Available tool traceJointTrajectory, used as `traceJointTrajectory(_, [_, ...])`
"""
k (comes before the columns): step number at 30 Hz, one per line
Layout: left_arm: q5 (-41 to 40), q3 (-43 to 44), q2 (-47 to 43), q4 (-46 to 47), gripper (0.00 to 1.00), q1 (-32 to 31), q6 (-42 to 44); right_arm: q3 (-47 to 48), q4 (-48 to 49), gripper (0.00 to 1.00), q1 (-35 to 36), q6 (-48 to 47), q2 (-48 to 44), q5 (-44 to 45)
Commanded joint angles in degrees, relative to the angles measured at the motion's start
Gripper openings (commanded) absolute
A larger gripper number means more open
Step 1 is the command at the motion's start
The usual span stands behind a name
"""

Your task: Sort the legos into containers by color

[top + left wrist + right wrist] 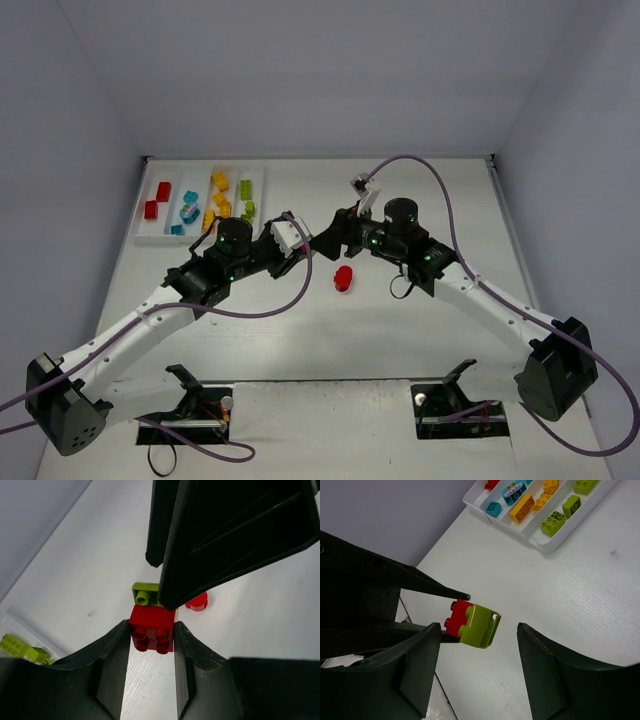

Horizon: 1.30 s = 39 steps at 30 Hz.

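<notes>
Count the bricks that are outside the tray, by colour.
Red: 2, the red brick in the left tool and the red piece lying loose
Lime green: 1, the lime brick joined to the red brick
Total: 3

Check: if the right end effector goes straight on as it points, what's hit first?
The lime green brick: it sits just ahead of the right end effector, between its open jaws, joined to the red brick gripped by the left end effector. Exact depth is unclear.
</notes>
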Motion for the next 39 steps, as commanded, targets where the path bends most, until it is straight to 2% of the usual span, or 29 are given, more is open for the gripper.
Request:
traceJointTrajectory(1, [1.2, 1.1, -0.3, 4.7, 0.0, -0.3, -0.3, 3.1, 6.6, 0.58, 1.0, 1.3, 0.8, -1.8])
traceJointTrajectory(13, [0.8, 0.9, -1.3, 6.5, 0.0, -0.6, -0.4, 2.6, 7.5, 0.5, 1.5, 2.0, 2.8, -1.4])
traceJointTrajectory(18, [0.7, 0.9, -1.1, 6.2, 0.0, -0.6, -0.7, 2.1, 7.5, 0.31, 1.5, 1.3, 2.0, 0.1])
traceJointTrajectory(19, [0.7, 0.9, -1.1, 6.2, 0.0, -0.6, -0.7, 1.9, 7.3, 0.26, 1.5, 1.2, 1.9, 0.2])
traceJointTrajectory(20, [0.8, 0.9, -1.1, 6.2, 0.0, -0.6, -0.8, 1.8, 7.1, 0.15, 1.5, 0.9, 1.7, 0.4])
traceJointTrajectory(21, [0.7, 0.9, -1.2, 6.2, 0.0, -0.6, -0.9, 1.7, 6.9, 0.1, 1.5, 0.7, 1.6, 1.1])
traceJointTrajectory(22, [0.5, 0.7, -1.3, 6.3, 0.0, -0.6, -1.0, 1.6, 6.3, 0.0, 1.5, 0.4, 1.3, 1.5])
traceJointTrajectory(29, [-1.6, 0.2, -2.3, 7.0, 0.0, -0.6, -1.7, 0.1, 3.3, 0.0, -0.1, -2.5, -0.4, 4.4])
traceJointTrajectory(39, [-2.9, -0.4, -1.8, 7.4, 0.0, -0.5, -3.4, -4.8, 0.8, 0.0, -9.9, -5.2, -2.9, 4.2])
